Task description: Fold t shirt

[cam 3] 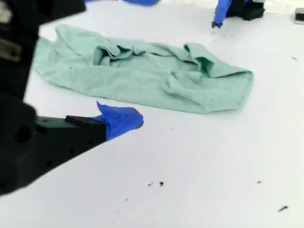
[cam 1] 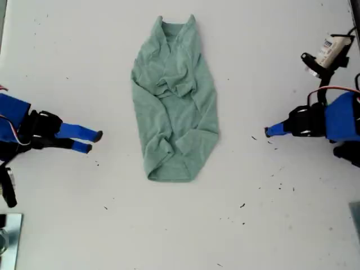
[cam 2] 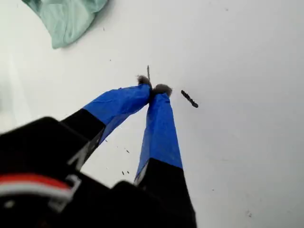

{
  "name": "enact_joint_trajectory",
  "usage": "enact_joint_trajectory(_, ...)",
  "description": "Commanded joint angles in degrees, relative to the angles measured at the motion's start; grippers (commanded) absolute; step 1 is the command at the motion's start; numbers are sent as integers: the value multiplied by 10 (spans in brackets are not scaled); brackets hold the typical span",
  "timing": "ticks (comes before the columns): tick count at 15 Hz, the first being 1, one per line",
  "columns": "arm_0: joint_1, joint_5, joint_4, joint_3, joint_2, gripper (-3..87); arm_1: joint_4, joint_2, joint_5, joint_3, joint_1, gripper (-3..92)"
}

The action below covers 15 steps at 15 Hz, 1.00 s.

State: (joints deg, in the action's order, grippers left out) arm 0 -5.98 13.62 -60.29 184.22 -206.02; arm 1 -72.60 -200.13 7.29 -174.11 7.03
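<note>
White table [cam 1: 292, 236], shirt [cam 1: 173, 101] mid-table, crumpled lengthwise.
First gripper [cam 1: 268, 132] at exterior view's right, clenched, empty; second gripper [cam 1: 94, 142] at exterior view's left, parted, empty; both well apart from shirt.

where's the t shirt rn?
The t shirt lies bunched on the white table, centre of the exterior view, between my first gripper and my second gripper, touching neither.
</note>
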Motion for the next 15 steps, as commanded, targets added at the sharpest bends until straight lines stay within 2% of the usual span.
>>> enact_joint_trajectory(1, -33, 47, 20, -11, -6, 430, -9, 4, -16, 53, -29, 23)
enact_joint_trajectory(2, -21, -105, 69, -11, -6, 457, -5, 26, -20, 76, -40, 23)
enact_joint_trajectory(3, -14, -29, 21, -20, -6, 416, 2, 79, -16, 112, -45, 23)
enact_joint_trajectory(4, -11, 52, 9, -33, -6, 392, 16, 159, -1, 161, -47, 23)
enact_joint_trajectory(5, -28, 54, -14, -41, -7, 346, 26, 236, 13, 207, -48, 23)
enact_joint_trajectory(6, -12, 50, -12, -40, -7, 266, 34, 289, 21, 246, -52, 23)
enact_joint_trajectory(7, -24, 75, -4, -40, -7, 427, 40, 336, 28, 275, -54, 23)
enact_joint_trajectory(8, -20, 91, 14, -33, -7, 454, 51, 378, 36, 294, -56, 23)
enact_joint_trajectory(9, -29, 50, 52, -24, -7, 399, 58, 420, 44, 313, -56, 23)
enact_joint_trajectory(10, -16, 11, 38, -23, -7, -1, 52, 454, 48, 337, -57, 23)
enact_joint_trajectory(11, -25, 60, 25, -25, -7, -2, 40, 486, 54, 368, -59, 23)
enact_joint_trajectory(13, -31, 37, 75, -79, -7, -3, -11, 578, 62, 480, -69, 23)
enact_joint_trajectory(15, -37, 53, 56, -197, 118, -4, -76, 695, 71, 642, -83, 23)
